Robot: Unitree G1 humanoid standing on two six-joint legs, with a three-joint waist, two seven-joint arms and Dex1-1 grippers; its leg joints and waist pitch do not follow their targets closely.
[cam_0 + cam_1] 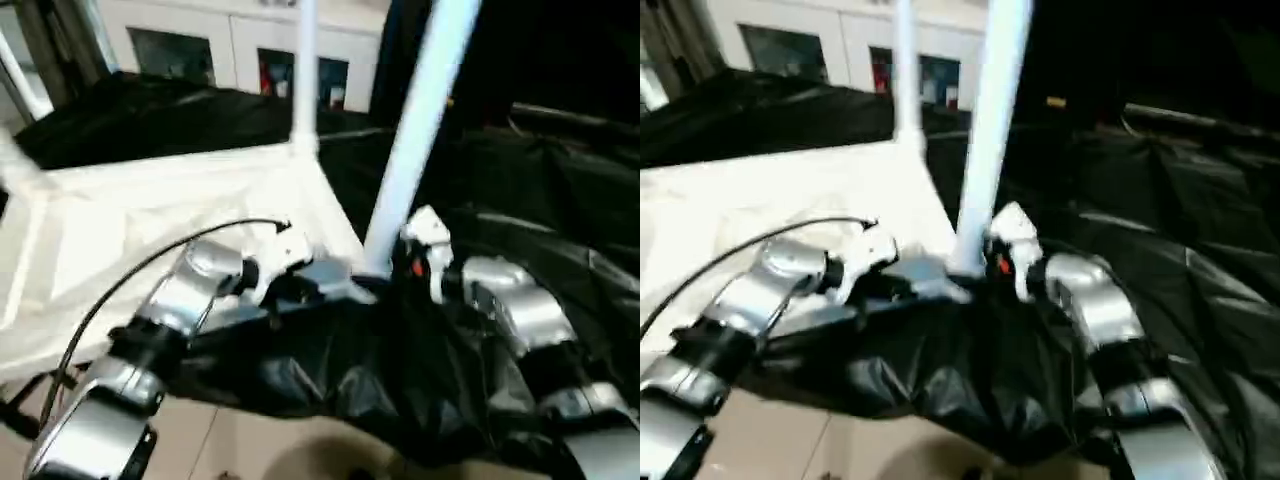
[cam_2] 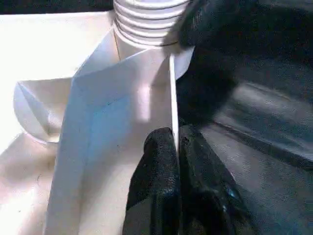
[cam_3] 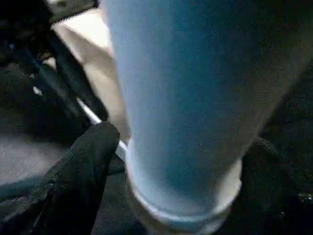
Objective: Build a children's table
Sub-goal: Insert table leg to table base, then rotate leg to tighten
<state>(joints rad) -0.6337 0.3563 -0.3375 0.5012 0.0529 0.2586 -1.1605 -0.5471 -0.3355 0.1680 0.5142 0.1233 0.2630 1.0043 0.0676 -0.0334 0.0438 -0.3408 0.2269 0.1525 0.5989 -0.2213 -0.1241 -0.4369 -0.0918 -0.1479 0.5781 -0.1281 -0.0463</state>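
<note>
Motion-blurred head views, bright glare on white plastic, dim surroundings.

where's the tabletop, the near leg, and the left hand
tabletop [image 1: 150, 230], left eye view, on its ribbed underside
near leg [image 1: 415, 130], left eye view, midway up the tube
left hand [image 2: 175, 147], left wrist view, between the black fingertips pinching the tabletop's thin edge

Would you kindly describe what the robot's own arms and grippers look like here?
Both forearms are rounded silver shells with black joint bands. The left arm carries a thin black cable looping along it. White housings sit at the wrists, and the right arm shows a small orange-red mark there. The fingers are black, rounded and matte.
</note>
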